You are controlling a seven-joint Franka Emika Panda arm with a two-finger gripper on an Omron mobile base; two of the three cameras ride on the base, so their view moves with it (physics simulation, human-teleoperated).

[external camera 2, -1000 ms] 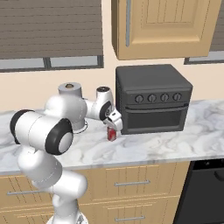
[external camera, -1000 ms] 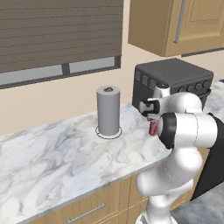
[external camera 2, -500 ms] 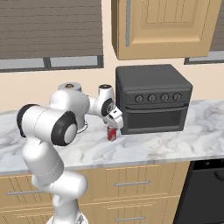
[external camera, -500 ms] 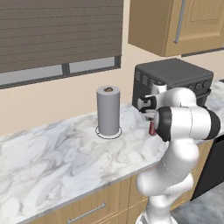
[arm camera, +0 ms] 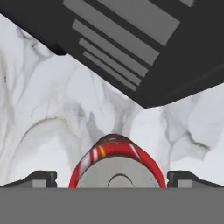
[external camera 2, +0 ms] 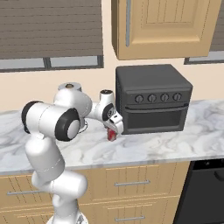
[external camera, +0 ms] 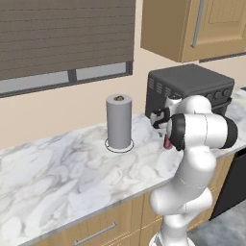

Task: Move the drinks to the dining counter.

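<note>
Since a second ago the arm has swung its elbow over and brought the hand lower over the red soda can (external camera 2: 112,135), while the can, the paper towel roll and the oven stand where they stood. The gripper (external camera 2: 115,127) now hangs just above the can, tilted, with its jaws spread wide and holding nothing. In the hand view the can's (arm camera: 117,162) silver top and red rim sit centred between the two dark fingertips (arm camera: 40,178), one tip on each side and clear of the rim.

The can stands upright on the grey-veined white marble worktop (external camera: 62,163), about midway between its front and back edges and just in front of the left corner of the black toaster oven (external camera 2: 151,98). In the left base view only a sliver of the can (external camera: 166,142) shows past the arm. Light wood drawers (external camera 2: 131,183) run under the worktop, a window with lowered blinds (external camera: 65,36) is on the wall behind, and a light wood wall cupboard (external camera 2: 164,26) hangs above the oven.

The grey paper towel roll (external camera: 118,121) stands upright on its ring base to the left of the can and farther back, well apart from it. The oven's front face stands close to the can's far right side, just beside the hand.
</note>
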